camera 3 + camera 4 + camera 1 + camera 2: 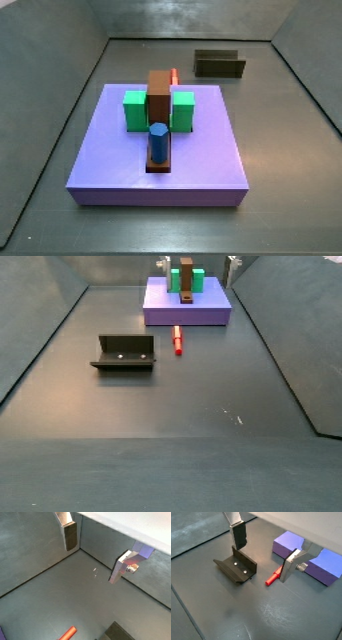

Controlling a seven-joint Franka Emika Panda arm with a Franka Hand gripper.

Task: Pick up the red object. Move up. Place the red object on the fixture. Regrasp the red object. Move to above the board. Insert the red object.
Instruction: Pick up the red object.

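Red peg [178, 343] lies flat on floor, long axis 12–6 toward board [187, 311], fixture [126, 353] at its 9 o'clock; gripper [264, 552] open, empty, above it.

The gripper [264, 556] hangs high in the air, its jaws spread wide apart with nothing between them. In both wrist views its two fingers [69, 535] show as flat silver plates with dark pads (one plate faces the camera, the other stands edge-on). Neither side view shows the arm plainly, so its pose beyond the wrist cannot be told.
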